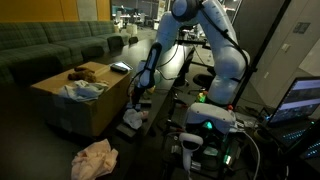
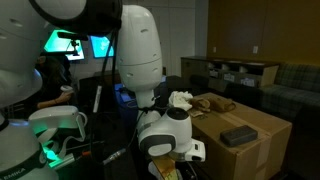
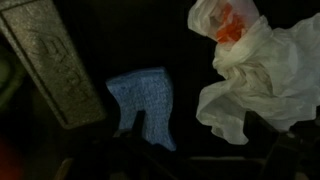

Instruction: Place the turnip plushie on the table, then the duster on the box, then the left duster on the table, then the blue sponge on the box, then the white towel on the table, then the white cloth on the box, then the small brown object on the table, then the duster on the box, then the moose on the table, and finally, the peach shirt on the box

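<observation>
Tan cardboard box [image 1: 55, 105] carries the moose [image 1: 82, 72], dark brown plush, elongated, w/ the white towel [image 1: 86, 90] crumpled just beside it, bluish tint. Peach shirt [image 1: 95, 158] lies bunched low, in front of the box. My pincer [image 1: 138, 100] hangs spread, holding nothing.

From my station I note the box [image 1: 75, 105] at left centre. The moose [image 1: 82, 72] lies on its top, and the white towel [image 1: 86, 90] is bunched just in front of the moose. A dark flat item [image 1: 120, 68] sits at the far corner. The gripper [image 1: 140, 97] hangs beside the box's right side, above a white cloth [image 1: 133, 119]. The peach shirt [image 1: 95, 158] lies crumpled on the table.
</observation>
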Available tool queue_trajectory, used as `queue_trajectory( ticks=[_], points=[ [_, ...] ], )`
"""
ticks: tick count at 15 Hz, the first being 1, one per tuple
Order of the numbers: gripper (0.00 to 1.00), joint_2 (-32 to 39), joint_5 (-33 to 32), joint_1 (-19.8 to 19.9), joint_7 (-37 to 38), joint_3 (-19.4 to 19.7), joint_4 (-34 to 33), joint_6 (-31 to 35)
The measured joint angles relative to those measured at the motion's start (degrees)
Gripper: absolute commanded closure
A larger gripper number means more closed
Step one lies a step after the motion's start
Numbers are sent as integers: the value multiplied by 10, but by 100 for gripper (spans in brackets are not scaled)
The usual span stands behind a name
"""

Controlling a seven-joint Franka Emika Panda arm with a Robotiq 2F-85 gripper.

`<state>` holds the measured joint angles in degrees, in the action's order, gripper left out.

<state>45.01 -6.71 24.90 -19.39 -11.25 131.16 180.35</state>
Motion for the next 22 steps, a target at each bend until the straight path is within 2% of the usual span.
queue_trajectory(
  ticks=[9, 22],
  points=[
    [0, 54, -40, 24, -2, 0, -53, 15],
    [0, 121, -42, 48, -4, 0, -123, 14]
  ],
)
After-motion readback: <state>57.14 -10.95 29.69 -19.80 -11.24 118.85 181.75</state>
